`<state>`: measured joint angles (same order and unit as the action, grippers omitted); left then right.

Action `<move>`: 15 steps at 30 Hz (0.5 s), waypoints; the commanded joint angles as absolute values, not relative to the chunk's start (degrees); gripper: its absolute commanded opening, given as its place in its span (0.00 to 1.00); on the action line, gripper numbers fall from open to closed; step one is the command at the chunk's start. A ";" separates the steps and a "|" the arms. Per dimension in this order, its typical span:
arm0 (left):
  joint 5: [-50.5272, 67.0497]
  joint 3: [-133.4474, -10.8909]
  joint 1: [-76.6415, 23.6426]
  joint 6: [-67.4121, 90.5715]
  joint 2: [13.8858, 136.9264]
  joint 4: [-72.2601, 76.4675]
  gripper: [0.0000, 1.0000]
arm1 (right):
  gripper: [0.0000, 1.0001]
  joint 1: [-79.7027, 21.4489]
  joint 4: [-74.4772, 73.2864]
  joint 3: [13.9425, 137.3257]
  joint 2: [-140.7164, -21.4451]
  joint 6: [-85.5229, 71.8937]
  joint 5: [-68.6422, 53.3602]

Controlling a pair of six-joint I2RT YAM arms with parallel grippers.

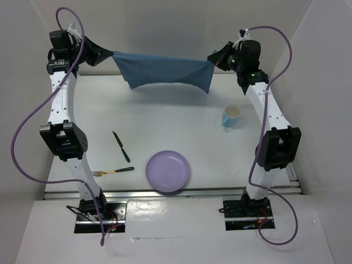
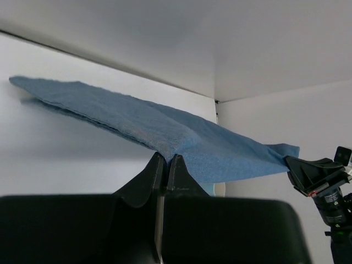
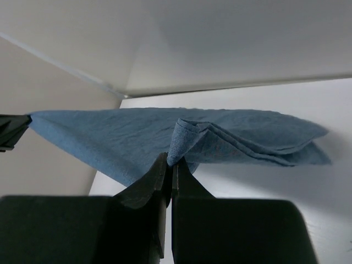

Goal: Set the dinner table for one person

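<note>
Placemat (image 1: pixel 165 70) stretched above dinner table (image 1: pixel 220 165); left claw (image 1: pixel 111 54), right claw (image 1: pixel 212 60) each clamped on corner.

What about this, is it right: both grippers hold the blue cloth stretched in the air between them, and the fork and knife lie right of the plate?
Wrong on one point: the top external view shows the fork and knife left of the plate. The left gripper and right gripper do hold the blue cloth stretched in the air between them.
</note>
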<state>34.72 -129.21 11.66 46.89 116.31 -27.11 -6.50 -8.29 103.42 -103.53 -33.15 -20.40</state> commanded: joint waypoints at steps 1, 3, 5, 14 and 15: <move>39.11 -124.66 14.33 46.59 110.05 -23.89 0.00 | 0.00 -5.27 -3.51 96.54 -95.12 -31.73 -19.42; 39.81 -118.51 14.33 45.18 105.16 -24.79 0.00 | 0.00 -5.80 -4.04 91.17 -92.13 -31.73 -19.42; 40.43 -105.51 14.33 43.34 100.66 -23.82 0.00 | 0.00 -6.32 -3.52 81.54 -86.85 -30.68 -19.42; 30.33 -78.13 16.51 31.21 86.49 -34.26 1.00 | 1.00 -7.47 -12.55 56.00 -70.07 -26.73 -18.19; 30.32 -78.83 16.52 31.20 86.48 -35.67 1.00 | 1.00 -7.47 -13.35 55.99 -69.35 -26.72 -16.54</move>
